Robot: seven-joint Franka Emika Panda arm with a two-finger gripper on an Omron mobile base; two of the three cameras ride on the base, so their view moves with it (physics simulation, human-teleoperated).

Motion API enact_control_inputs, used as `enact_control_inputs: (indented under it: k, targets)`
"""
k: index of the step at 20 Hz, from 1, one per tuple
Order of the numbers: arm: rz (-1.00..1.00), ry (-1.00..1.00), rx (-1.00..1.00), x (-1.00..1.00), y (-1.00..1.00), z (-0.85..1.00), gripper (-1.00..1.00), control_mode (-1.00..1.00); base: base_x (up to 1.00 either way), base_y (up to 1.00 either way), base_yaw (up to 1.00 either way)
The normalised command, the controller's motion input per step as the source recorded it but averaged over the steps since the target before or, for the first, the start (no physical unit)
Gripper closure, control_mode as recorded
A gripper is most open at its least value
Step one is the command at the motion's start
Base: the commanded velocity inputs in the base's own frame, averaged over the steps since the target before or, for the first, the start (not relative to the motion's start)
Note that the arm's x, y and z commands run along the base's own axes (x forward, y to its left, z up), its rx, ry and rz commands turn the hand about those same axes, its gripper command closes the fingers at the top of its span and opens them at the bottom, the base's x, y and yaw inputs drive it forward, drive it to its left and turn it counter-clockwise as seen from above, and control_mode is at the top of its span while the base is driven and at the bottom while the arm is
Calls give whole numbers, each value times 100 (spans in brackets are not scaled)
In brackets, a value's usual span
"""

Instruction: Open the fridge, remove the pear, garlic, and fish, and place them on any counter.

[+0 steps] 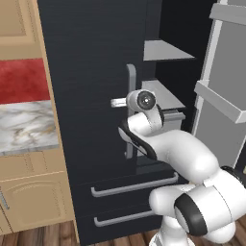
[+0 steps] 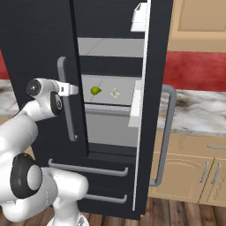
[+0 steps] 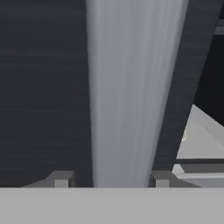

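From the right base view, pear (image 2: 95,91) and garlic (image 2: 115,93) share a fridge (image 2: 39,44) shelf.

The fridge (image 2: 39,39), filling the middle of the right base frame, wears a matt black skin with a fine horizontal grain, like brushed metal; its long door handle (image 3: 131,87), at the centre of the hand frame, is smooth satin grey, metallic in look; the inner shelves (image 1: 166,50), upper centre of the left base frame, are flat matt grey, plastic-like. The counter (image 1: 26,125), at that frame's left edge, shows polished white-grey marble with brown veining over light tan wooden cabinets (image 1: 33,202); a matt red wall panel (image 1: 24,79) sits above it; the floor (image 2: 185,214), along the bottom edge, is brown wood plank; the pear (image 2: 95,90) looks smooth, faintly glossy yellow-green; the garlic (image 2: 114,93) dull off-white.
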Motion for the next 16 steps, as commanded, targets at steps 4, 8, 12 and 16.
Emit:
enact_control_inputs:
  k: [4, 8, 12, 16]
  targets:
    - [1, 0, 2, -67, 44, 27, 100, -100, 0, 0, 0]
    - [0, 0, 1, -88, 75, 40, 100, -100, 0, 0, 0]
    - [3, 7, 0, -100, 95, 44, 100, -100, 0, 0, 0]
    - [6, 14, 0, -100, 100, 37, 100, -100, 0, 0, 0]
